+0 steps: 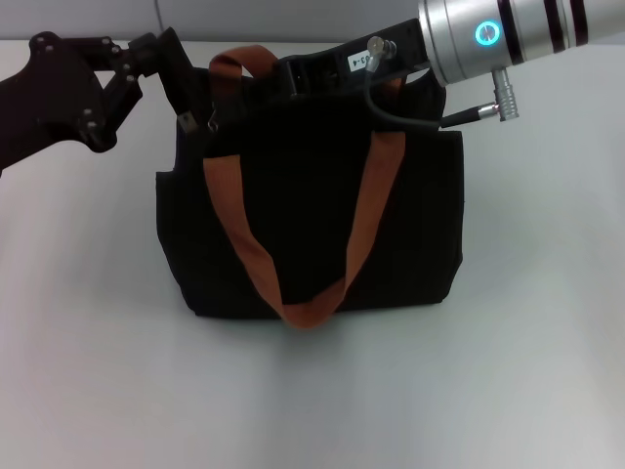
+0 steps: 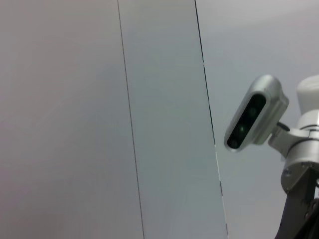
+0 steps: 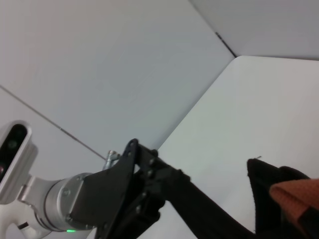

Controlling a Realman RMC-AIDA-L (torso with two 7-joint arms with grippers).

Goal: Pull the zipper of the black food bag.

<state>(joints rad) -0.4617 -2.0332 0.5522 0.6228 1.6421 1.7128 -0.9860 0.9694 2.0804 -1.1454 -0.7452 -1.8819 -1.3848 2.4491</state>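
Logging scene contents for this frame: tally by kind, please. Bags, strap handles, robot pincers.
Black food bag: 1
Orange-brown strap handles: 2
Pincers: 2, the left pincer at the bag's top left corner, the right pincer at its top edge
Total: 5

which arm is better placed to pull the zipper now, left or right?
Probably right. In the head view the left gripper is at the top left corner of the black food bag, already shut. The right gripper is at the top edge, still part open.
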